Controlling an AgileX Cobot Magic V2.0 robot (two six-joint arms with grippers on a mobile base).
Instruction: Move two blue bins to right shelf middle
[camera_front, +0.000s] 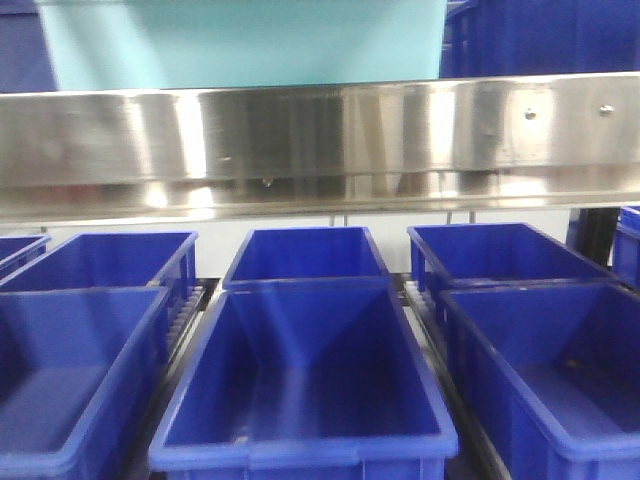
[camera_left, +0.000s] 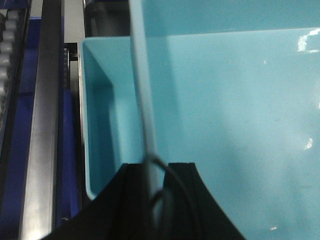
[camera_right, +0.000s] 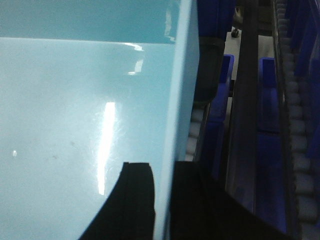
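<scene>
A pale light-blue bin (camera_front: 240, 40) fills the top of the front view, above the steel shelf beam. In the left wrist view my left gripper (camera_left: 159, 170) is shut on this bin's thin left rim (camera_left: 142, 100), with the smooth inside (camera_left: 240, 125) to the right. Left of that rim is another pale-blue wall and corner (camera_left: 97, 115); I cannot tell whether it belongs to a second bin. My right gripper (camera_right: 162, 170) is shut on the bin's right wall, one finger inside over the glossy floor (camera_right: 75, 125), one outside.
A shiny steel shelf beam (camera_front: 320, 130) crosses the front view. Below it stand several dark blue crates (camera_front: 300, 370) in rows on roller tracks. Another dark blue crate (camera_front: 540, 35) sits right of the bin. Rollers (camera_right: 300, 150) and a steel rail (camera_left: 42, 125) flank the bin.
</scene>
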